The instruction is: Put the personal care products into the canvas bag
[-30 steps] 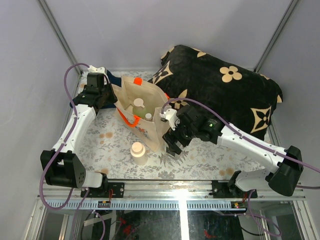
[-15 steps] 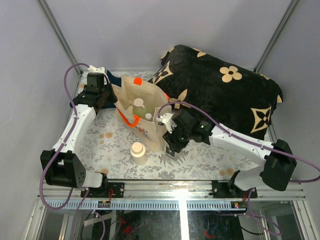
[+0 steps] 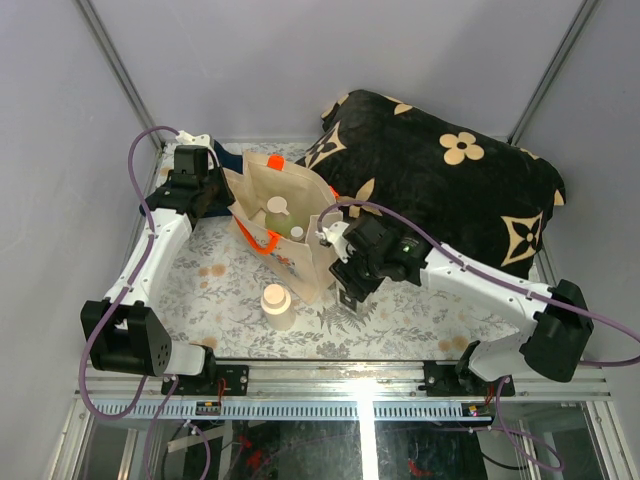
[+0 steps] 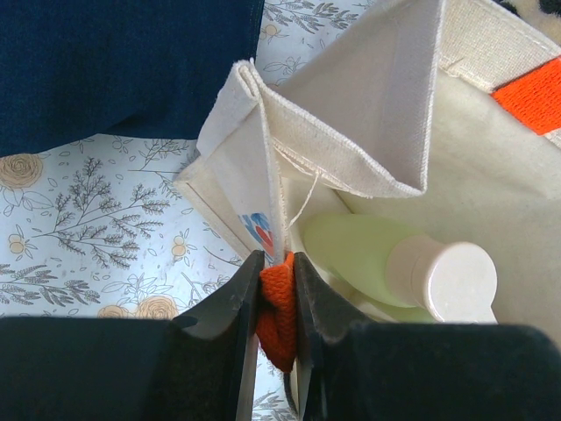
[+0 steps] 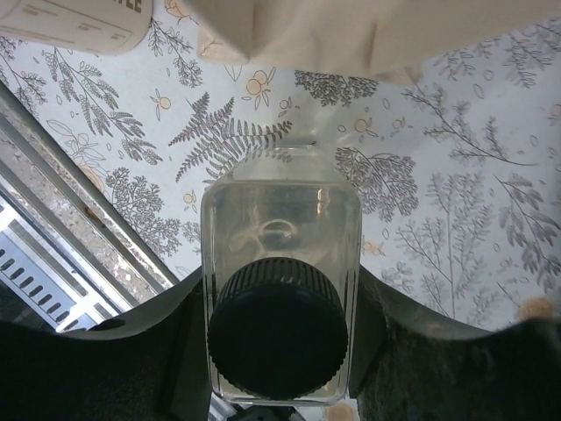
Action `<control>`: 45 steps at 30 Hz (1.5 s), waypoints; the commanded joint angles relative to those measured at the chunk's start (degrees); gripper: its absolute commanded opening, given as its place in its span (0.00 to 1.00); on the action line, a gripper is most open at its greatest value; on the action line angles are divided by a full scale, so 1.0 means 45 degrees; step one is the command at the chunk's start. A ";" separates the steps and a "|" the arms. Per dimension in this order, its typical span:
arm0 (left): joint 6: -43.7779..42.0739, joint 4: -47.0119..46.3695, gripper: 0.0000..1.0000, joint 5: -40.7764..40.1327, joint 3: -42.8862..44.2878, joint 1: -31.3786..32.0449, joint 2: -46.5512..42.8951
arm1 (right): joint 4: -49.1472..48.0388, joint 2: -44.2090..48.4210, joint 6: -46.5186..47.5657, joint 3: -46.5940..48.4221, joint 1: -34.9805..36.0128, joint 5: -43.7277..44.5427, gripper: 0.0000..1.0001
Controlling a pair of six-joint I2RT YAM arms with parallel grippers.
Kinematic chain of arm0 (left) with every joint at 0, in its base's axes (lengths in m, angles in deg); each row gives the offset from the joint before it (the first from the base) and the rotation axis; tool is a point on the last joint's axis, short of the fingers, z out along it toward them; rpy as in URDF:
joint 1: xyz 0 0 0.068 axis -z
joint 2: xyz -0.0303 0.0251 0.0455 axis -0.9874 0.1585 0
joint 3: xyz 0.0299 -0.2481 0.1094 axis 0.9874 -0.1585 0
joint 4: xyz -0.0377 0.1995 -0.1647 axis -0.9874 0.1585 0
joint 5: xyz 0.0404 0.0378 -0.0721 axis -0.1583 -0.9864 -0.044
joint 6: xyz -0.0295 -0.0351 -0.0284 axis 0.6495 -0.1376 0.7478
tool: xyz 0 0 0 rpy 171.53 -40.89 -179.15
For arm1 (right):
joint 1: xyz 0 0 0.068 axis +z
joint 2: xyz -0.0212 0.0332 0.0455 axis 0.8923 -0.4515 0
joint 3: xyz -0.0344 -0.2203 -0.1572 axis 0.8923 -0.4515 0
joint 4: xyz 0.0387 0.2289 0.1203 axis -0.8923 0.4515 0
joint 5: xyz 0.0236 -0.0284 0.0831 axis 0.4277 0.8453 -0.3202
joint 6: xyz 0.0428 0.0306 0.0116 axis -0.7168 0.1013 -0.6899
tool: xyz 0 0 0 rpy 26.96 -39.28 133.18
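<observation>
The canvas bag (image 3: 300, 255) stands upright mid-table, mouth open. My left gripper (image 3: 226, 198) is shut on its orange handle (image 4: 277, 309) at the bag's left rim (image 4: 263, 167). Inside lie the pale green bottle (image 4: 359, 253) with its beige cap (image 3: 277, 205), and a slim white-capped bottle (image 3: 297, 232). My right gripper (image 5: 279, 298) is shut on the square glass bottle (image 5: 280, 206) just below its black cap (image 5: 275, 338), right of the bag near its base (image 3: 350, 292). The cream squat bottle (image 3: 277, 305) stands in front of the bag.
A black cushion with beige flowers (image 3: 450, 180) fills the back right, close behind my right arm. A dark blue cloth (image 4: 123, 61) lies behind the bag at the left. The table's metal rail (image 3: 350, 375) runs along the near edge, also seen as the rail (image 5: 53, 228).
My right gripper's jaws have come together on the square glass bottle, and that arm has shifted slightly. The left gripper and the bag have not moved.
</observation>
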 commanded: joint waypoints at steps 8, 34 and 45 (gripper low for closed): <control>-0.0220 -0.0307 0.00 -0.0096 -0.0031 -0.0032 -0.0046 | 0.0721 0.1334 0.0425 0.5180 0.0100 -0.1085 0.00; -0.0056 -0.0648 0.00 0.0144 -0.0531 -0.0015 -0.0514 | -0.5946 -0.1919 0.3753 1.0204 0.0068 0.0506 0.00; -0.0043 -0.0781 0.00 0.0346 -0.0816 -0.0020 -0.0802 | -0.6692 -0.5572 0.3504 1.2646 -0.0060 -0.1384 0.00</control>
